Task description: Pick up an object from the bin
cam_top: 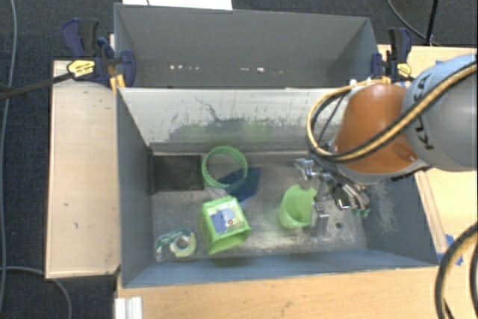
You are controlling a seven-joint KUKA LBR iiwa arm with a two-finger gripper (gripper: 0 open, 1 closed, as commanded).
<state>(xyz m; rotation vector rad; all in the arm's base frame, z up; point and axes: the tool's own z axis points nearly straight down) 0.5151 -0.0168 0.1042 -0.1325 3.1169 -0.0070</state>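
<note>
The gripper (323, 211) hung low over the floor of the bin (246, 97) at about four o'clock, just at the three o'clock side of a small green cup (295, 207); whether it was spread or pinched shut could not be told; a green ring (205, 169) lay at ten o'clock of the cup, a green box (224, 224) at nine.

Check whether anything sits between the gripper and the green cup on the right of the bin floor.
Nothing visible does. The gripper is directly beside the green cup, on its right. The green box and green ring lie farther left, apart from both.
</note>
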